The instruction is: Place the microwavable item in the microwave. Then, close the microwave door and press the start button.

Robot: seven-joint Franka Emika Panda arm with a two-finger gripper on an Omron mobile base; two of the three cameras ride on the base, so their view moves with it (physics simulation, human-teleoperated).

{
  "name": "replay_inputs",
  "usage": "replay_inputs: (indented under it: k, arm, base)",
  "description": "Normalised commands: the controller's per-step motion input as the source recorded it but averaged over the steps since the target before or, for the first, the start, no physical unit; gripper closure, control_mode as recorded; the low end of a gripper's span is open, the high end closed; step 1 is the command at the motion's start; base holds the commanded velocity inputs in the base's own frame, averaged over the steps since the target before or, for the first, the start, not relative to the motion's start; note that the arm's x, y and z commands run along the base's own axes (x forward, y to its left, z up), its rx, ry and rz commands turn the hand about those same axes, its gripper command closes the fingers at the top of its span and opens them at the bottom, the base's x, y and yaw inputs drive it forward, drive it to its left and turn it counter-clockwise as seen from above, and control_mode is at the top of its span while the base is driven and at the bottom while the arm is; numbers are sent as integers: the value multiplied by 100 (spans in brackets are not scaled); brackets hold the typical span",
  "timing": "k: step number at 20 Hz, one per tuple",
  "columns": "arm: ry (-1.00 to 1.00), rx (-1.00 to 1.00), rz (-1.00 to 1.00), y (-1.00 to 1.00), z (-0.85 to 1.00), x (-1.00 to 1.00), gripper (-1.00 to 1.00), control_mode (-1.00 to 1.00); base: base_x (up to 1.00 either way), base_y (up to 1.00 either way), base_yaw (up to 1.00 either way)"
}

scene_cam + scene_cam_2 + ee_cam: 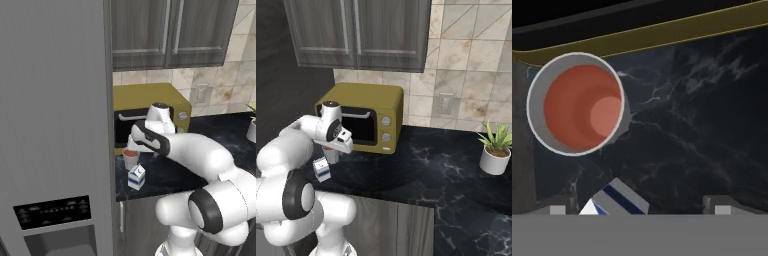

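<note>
Hovering with gripper (pixel 637 207) jaws spread wide and empty above the cup (pixel 576 104), standing on the dark counter (pixel 702 120) beside the milk carton (pixel 136 177). Risking an off-centre descent: clipping the rim, tipping liquid, or nudging the carton.

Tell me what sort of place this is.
A simulated home kitchen, by the look: dark marble counter, grey wall cabinets, tiled backsplash, and a yellow black-fronted appliance on the counter.
</note>
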Motion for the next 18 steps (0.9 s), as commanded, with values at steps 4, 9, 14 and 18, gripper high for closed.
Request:
replay_inputs:
  k: [4, 9, 14, 18]
  arm:
    - [9, 0, 0, 0, -27, 24, -100, -100]
    - [4, 0, 0, 0, -10, 18, -100, -100]
    - [0, 0, 0, 1, -2, 1, -100, -100]
    - [3, 0, -2, 11, -8, 11, -100, -100]
  base:
    - [0, 0, 0]
    - [0, 0, 0]
    - [0, 0, 0]
    - [0, 0, 0]
